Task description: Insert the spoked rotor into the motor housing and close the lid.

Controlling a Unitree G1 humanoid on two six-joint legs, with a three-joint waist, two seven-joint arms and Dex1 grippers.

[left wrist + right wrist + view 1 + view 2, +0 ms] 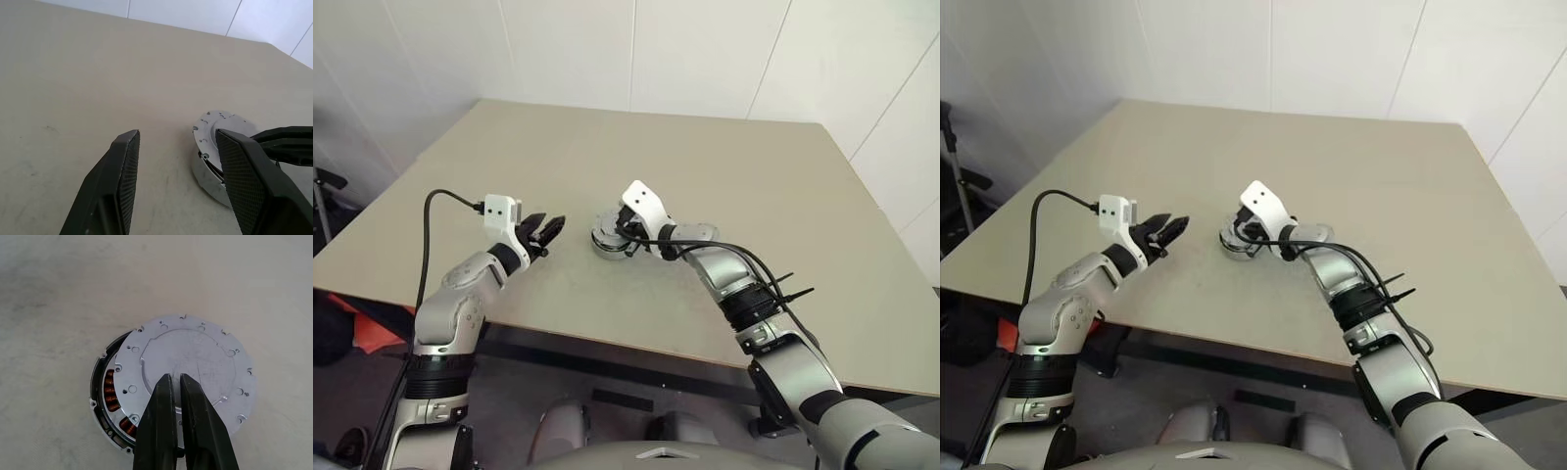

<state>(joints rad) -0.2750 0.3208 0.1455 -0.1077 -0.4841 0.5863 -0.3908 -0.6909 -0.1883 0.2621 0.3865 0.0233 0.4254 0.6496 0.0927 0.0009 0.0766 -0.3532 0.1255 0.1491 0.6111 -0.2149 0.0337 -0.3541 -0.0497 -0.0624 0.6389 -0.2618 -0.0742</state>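
The right gripper (175,382) is pinched tight with nothing in it, so its tip can push the lid (188,364) under it. The lid sits crooked, half off the motor housing (110,401). The left gripper (544,233) waits beside, fingers apart and empty.

A large beige table (607,166) is filling the middle of the room, its flat top matte and evenly lit, and its front edge is running across the lower part of the head views. White walls (636,49) made of big panels with thin seams are rising behind it and along the right side. Soft, even light is falling over everything, throwing only faint shadows. To the left, below the table edge, something orange-red (372,328) is lying on the dark floor (607,382), and a dark stand (955,166) is leaning near the wall.
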